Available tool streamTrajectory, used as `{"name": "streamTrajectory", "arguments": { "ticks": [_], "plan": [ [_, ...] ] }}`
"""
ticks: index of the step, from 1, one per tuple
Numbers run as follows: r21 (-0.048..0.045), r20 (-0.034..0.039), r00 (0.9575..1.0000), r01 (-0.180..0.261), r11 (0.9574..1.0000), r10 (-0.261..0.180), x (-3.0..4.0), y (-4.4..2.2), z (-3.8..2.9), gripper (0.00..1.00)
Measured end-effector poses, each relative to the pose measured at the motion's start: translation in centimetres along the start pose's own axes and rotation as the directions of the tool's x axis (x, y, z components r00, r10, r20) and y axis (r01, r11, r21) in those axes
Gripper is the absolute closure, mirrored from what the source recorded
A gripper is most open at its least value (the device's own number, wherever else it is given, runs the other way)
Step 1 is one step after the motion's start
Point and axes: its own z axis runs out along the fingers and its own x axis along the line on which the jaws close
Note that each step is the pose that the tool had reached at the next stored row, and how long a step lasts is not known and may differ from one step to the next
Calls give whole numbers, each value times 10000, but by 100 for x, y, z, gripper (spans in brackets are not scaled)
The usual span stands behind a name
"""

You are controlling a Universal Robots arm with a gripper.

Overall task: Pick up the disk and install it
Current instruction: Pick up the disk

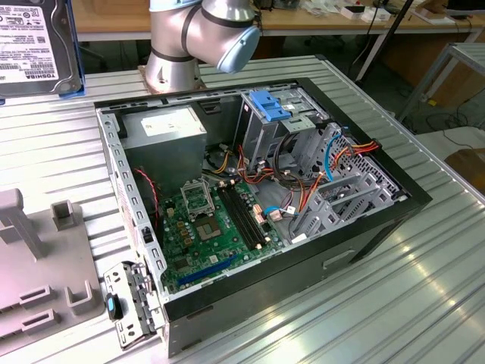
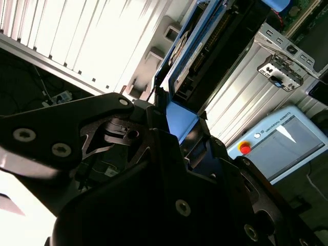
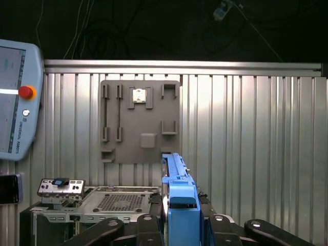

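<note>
The disk [image 1: 30,42], a grey drive with a white label and blue rails, hangs in the air at the exterior view's upper left, away from the open computer case [image 1: 114,174]. In the first wrist view the disk [image 3: 177,179] appears edge-on, and my gripper [image 3: 180,221] is shut on its blue rail, with a black finger [image 3: 146,225] on either side. The second wrist view has the same grip: the gripper [image 2: 179,128] clamps the blue rail of the disk [image 2: 202,56]. The drive cage [image 1: 299,144] with its blue bracket [image 1: 273,106] stands inside the case.
The case holds a motherboard [image 1: 204,227], a grey power supply [image 1: 163,129] and loose cables [image 1: 341,155]. A grey fixture plate [image 1: 38,288] lies at the exterior view's left. A teach pendant [image 3: 15,102] rests on the ribbed metal table [image 1: 394,288]. The arm's base [image 1: 174,53] stands behind the case.
</note>
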Motion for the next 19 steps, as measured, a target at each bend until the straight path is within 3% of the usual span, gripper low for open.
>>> {"name": "streamTrajectory", "arguments": {
  "ticks": [2,5,6,10,19],
  "plan": [
    [0,0,10000,0,10000,0,0,-29,0,63],
    [0,0,10000,0,10000,0,1,-207,0,63],
    [0,0,10000,0,10000,0,2,-329,1,63],
    [0,0,10000,0,10000,0,3,-426,1,63],
    [0,0,10000,0,10000,0,3,-529,1,63]
  ]
}}
